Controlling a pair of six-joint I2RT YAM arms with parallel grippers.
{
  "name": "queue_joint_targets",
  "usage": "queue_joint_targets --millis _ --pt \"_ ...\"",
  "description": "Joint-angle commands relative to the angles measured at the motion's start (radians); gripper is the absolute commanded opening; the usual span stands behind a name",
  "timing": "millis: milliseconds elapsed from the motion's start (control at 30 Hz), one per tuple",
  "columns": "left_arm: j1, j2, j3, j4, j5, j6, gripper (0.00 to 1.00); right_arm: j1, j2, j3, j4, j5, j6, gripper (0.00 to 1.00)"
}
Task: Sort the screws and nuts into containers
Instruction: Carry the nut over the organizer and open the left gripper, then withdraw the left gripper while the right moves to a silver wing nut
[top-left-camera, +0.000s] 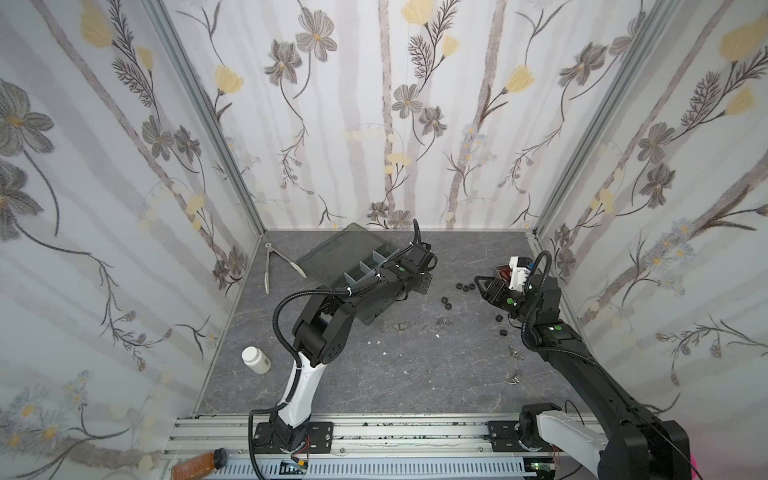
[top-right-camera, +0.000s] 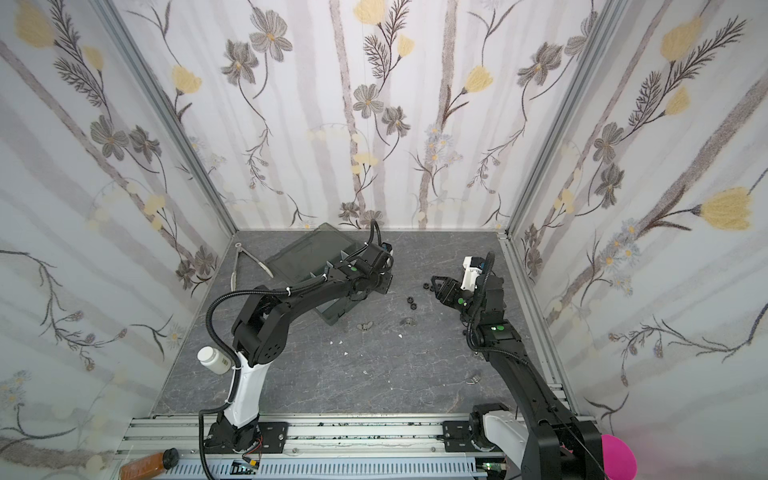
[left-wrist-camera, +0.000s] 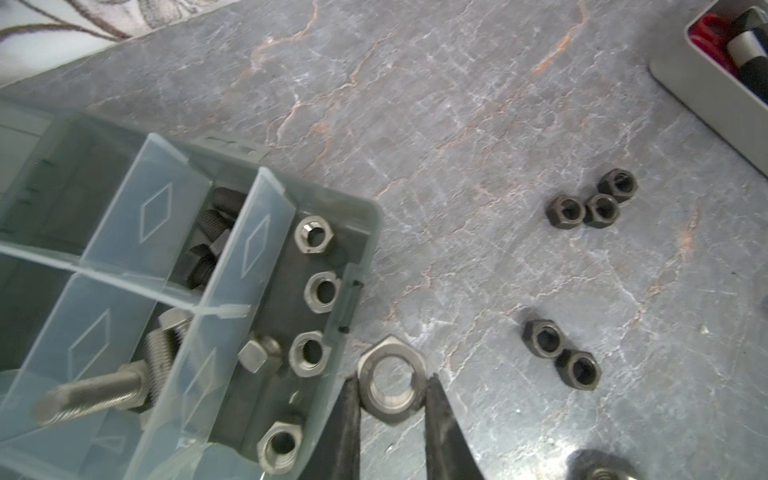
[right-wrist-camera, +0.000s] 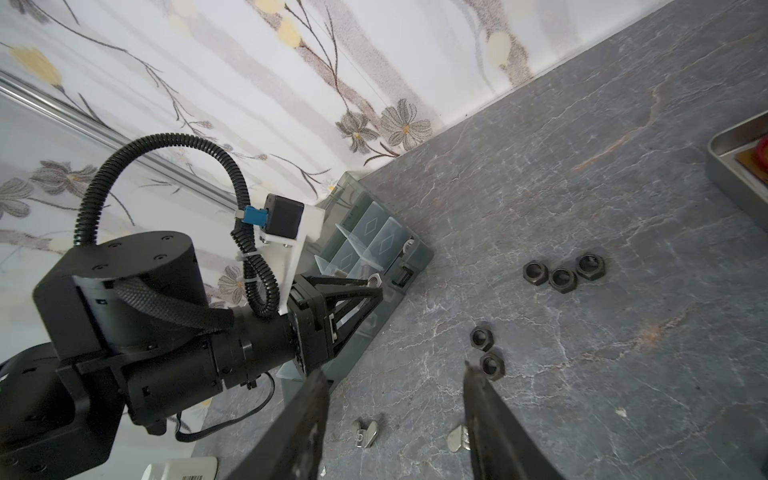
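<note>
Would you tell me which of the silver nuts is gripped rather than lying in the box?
The silver nut clamped in the left gripper, near the organizer box corner; the other silver nuts lie loose in its end compartment.

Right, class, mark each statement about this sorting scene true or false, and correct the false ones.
1. The left claw grips a silver nut. True.
2. The right claw holds a black nut. False: it is open and empty.
3. Three black nuts lie clustered on the table. True.
4. The organizer box has its lid shut. False: the lid is folded open.
5. Black screws lie in a compartment. True.
</note>
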Motion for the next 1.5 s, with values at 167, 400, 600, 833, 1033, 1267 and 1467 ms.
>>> queue_joint_targets --millis 167,400,600,833,1033,1267,1467 --pt "0.079 -0.054 -0.089 0.079 0.007 -0.052 0.2 0.061 0.053 0.045 0.04 0.029 0.021 0.54" --pt "0.114 -0.023 -0.088 0.063 -0.002 -0.073 0.2 0.077 0.069 0.058 0.04 0.035 0.025 0.54" --pt "0.119 -0.009 -0.072 0.056 0.01 -0.078 0.31 0.08 0.067 0.062 0.024 0.042 0.021 0.54" --pt "0.12 -0.049 -0.075 0.058 0.018 -0.099 0.65 0.08 0.062 0.086 -0.026 0.047 0.003 0.55" --pt "0.119 -0.156 -0.126 0.091 0.042 -0.145 0.74 0.086 0.055 0.144 -0.141 0.08 -0.036 0.55" --pt "0.104 -0.31 -0.241 0.125 0.072 -0.224 0.83 0.152 0.079 0.193 -0.297 0.156 -0.094 0.56" --pt "0.078 -0.492 -0.369 0.141 0.069 -0.249 0.89 0.2 0.12 0.204 -0.387 0.201 -0.12 0.57"
